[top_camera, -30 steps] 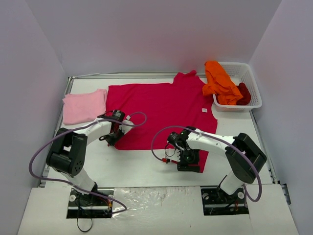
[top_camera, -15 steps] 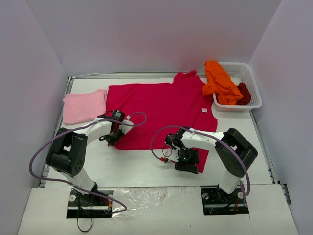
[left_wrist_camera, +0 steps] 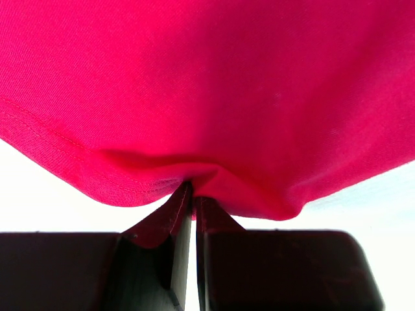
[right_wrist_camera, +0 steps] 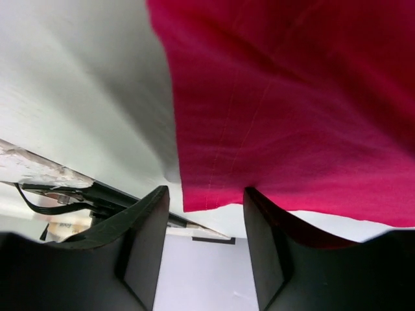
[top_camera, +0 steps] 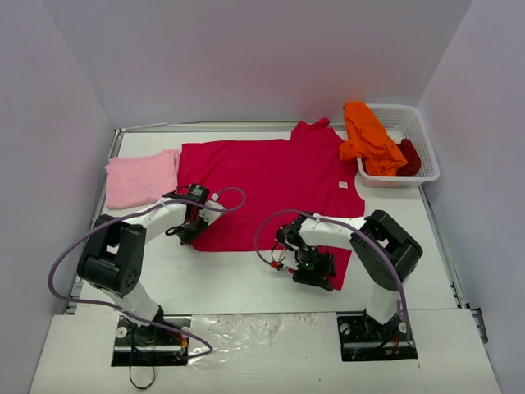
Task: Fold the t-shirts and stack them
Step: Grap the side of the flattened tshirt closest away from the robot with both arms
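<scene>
Looking down from the top camera, finds the crimson shirt [top_camera: 271, 185] spread flat across the middle of the table [top_camera: 238, 279], 1 part reaching the far edge near the basket [top_camera: 422, 131], side edge facing the arms. Finds the pink shirt [top_camera: 141, 179] folded at the far left, just beside the crimson shirt's left edge. Shows the orange shirt [top_camera: 367, 135] draped over the basket's left rim at the far right, with the dark red shirt [top_camera: 410, 156] bunched inside next to it. Places the left gripper [top_camera: 190, 228] at the near-left corner of the crimson hem and the right gripper [top_camera: 316, 275] at the near sleeve, both low over the cloth. Turning to the left wrist, shows the left gripper [left_wrist_camera: 193, 197] clamped tight on a pinch of crimson hem, cloth puckered into the slit between the 2 dark pads, stitched edge running off to the left, white table below. Turning to the right wrist, shows the right gripper [right_wrist_camera: 206, 201] with its 2 fingers [right_wrist_camera: 146, 246] standing apart and the crimson corner hanging down between them, hem stitching visible, nothing pinched. Cannot tell whether the cloth touches the right-hand finger. Shows white table left of the cloth and a dark cable [right_wrist_camera: 52, 201] at lower left.
</scene>
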`<state>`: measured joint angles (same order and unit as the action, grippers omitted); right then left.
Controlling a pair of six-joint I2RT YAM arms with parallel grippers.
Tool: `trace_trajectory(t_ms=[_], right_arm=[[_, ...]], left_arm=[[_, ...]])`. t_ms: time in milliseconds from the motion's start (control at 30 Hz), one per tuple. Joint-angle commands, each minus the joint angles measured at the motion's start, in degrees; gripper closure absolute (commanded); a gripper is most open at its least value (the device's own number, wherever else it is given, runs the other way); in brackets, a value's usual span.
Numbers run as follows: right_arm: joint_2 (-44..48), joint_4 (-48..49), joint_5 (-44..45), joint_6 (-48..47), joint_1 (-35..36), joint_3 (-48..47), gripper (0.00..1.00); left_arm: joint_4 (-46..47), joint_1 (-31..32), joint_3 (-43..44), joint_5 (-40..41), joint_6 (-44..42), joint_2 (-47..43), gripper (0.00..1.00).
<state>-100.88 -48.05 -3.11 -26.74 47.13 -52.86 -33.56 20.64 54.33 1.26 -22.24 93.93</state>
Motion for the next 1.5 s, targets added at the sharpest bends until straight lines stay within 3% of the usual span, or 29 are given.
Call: trace_trajectory(t_ms=[0,167,233,267,467,633,833,1167,1467], right_arm=[[-1.42,-3.72,0.92,0.82,-0.47,-1.63,0.57],[-3.79,-3.37,1.53,1.16,-0.46,-2.60,0.62],[-4.58,-2.84,2.23,1.60,-0.46,-2.69,0.68],[-4.85,-2.75,2.24,1.69,-0.46,-2.77,0.76],[-4.94,-2.84,2.24,1.96,-0.55,-3.04,0.89],[-3.80,-4.68,1.36,1.78,-0.55,-4.79,0.90],[-1.60,-7.75,0.30,1.43,-1.17,-9.35,1.00],[2.26,-13.46,-0.05,0.64,-4.59,-14.81,1.00],[4.02,-14.87,-1.62,-1.64,-10.22,-13.23,1.00]], left_arm=[[-0.89,-0.43,0.26,-2.58,0.53,-0.50,0.98],[-0.89,-0.43,0.61,-2.66,0.62,0.11,0.98],[-0.98,-0.43,0.61,-2.58,0.62,-0.06,0.98],[-1.07,-0.43,0.52,-2.58,0.62,-0.15,0.98],[-0.63,-0.43,-0.10,-2.58,0.62,-0.68,0.98],[-0.80,-0.43,0.08,-2.58,0.53,-1.03,0.98],[-1.51,-0.43,0.78,-2.84,0.18,-2.78,0.98],[-2.47,-0.43,-0.36,-2.66,-1.40,-8.23,0.98],[-3.09,-0.43,-3.25,-2.93,-2.81,-12.98,0.98]])
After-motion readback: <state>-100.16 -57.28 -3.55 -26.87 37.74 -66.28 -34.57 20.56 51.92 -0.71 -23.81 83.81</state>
